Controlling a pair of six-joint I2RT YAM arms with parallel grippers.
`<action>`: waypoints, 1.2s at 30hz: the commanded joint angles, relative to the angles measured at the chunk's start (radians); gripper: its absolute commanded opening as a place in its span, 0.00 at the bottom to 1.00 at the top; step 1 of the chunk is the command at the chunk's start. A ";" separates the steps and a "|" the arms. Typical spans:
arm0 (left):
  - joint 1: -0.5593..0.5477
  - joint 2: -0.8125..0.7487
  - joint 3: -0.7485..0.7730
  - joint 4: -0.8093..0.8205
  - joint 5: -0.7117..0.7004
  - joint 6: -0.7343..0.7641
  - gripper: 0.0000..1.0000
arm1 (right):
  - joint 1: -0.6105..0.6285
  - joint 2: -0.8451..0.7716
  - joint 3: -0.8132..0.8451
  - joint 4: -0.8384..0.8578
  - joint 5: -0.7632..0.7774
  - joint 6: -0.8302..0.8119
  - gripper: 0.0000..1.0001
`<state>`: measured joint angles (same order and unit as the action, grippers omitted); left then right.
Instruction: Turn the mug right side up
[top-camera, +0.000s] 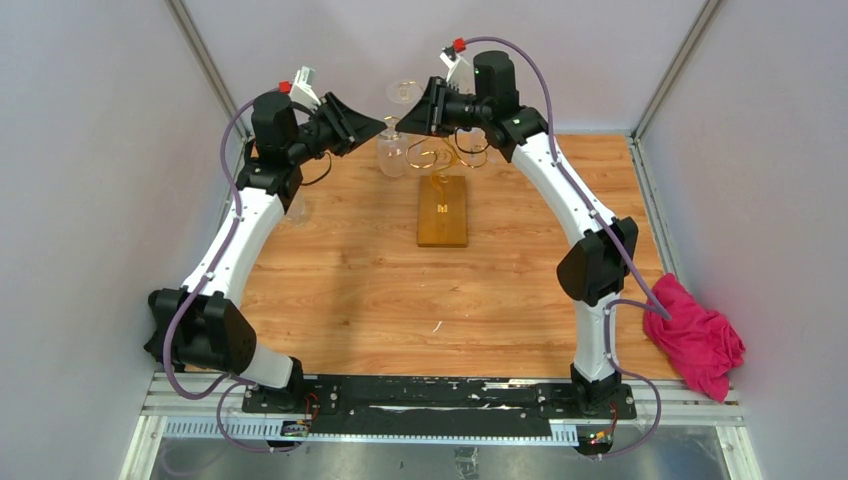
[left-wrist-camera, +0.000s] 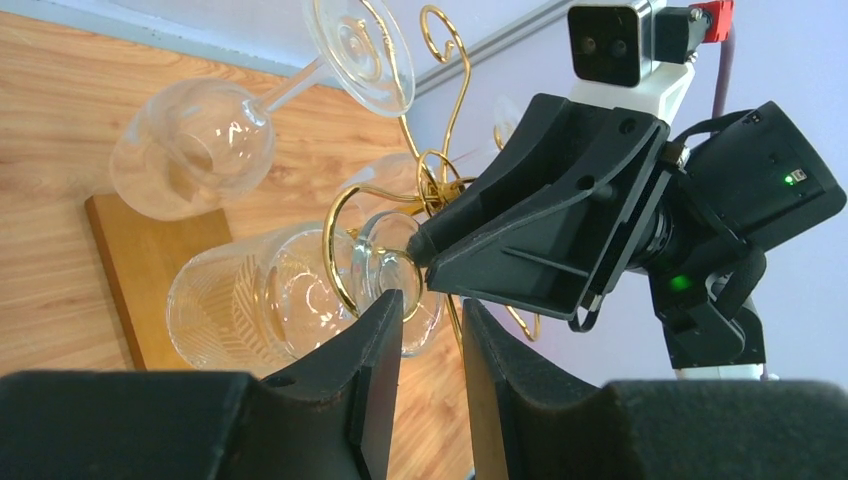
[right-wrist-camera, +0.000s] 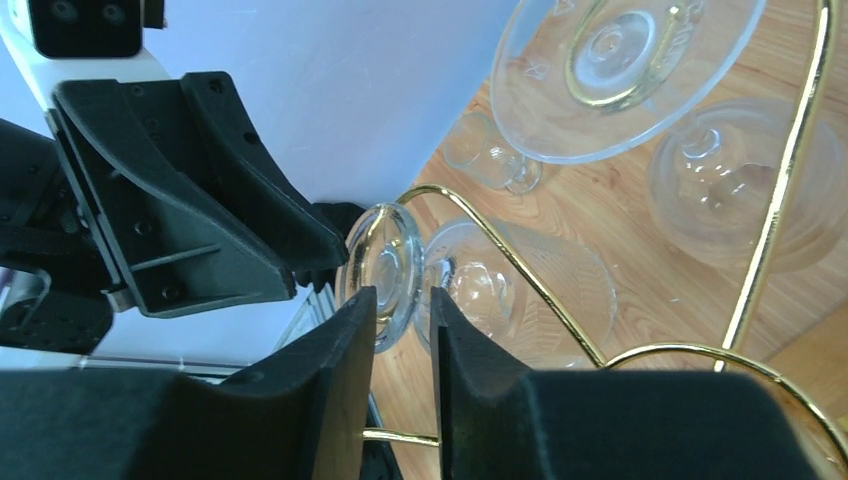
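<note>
Presently, left to right.

- **Left gripper** (top-camera: 380, 125): placed upper left of centre in the top view. Its jaws are set narrowly apart and nothing is seen clamped in them.
- **Patterned glass** (left-wrist-camera: 250, 300): no handled mug can be made out, so this stemmed piece is taken for the task's item. It is hung in the gold wire rack (left-wrist-camera: 447, 70) above the wooden base (top-camera: 442, 210), upper centre of the top view. Its foot is flanked by both sets of fingertips.
- **Right gripper** (top-camera: 405, 105): placed upper right of centre. Its jaws are likewise left narrowly apart, with the foot just beyond them and not gripped.
- **Progress**: judged early. The glass is not yet lifted off or turned. Grasping, removal, righting and setting down are left.
</note>
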<state>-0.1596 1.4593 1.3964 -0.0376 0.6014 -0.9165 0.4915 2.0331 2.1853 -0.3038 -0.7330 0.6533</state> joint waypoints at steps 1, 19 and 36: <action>-0.006 0.000 -0.013 0.012 0.031 0.002 0.34 | 0.018 0.011 0.024 0.032 -0.033 0.044 0.28; -0.006 0.004 -0.002 -0.015 0.037 0.030 0.33 | 0.010 0.003 -0.085 0.191 -0.078 0.275 0.00; -0.006 -0.015 0.067 -0.054 0.058 0.044 0.34 | -0.025 -0.094 -0.214 0.193 -0.014 0.412 0.00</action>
<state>-0.1596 1.4593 1.4090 -0.0639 0.6231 -0.8894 0.4816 1.9751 1.9953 -0.0750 -0.7399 1.0363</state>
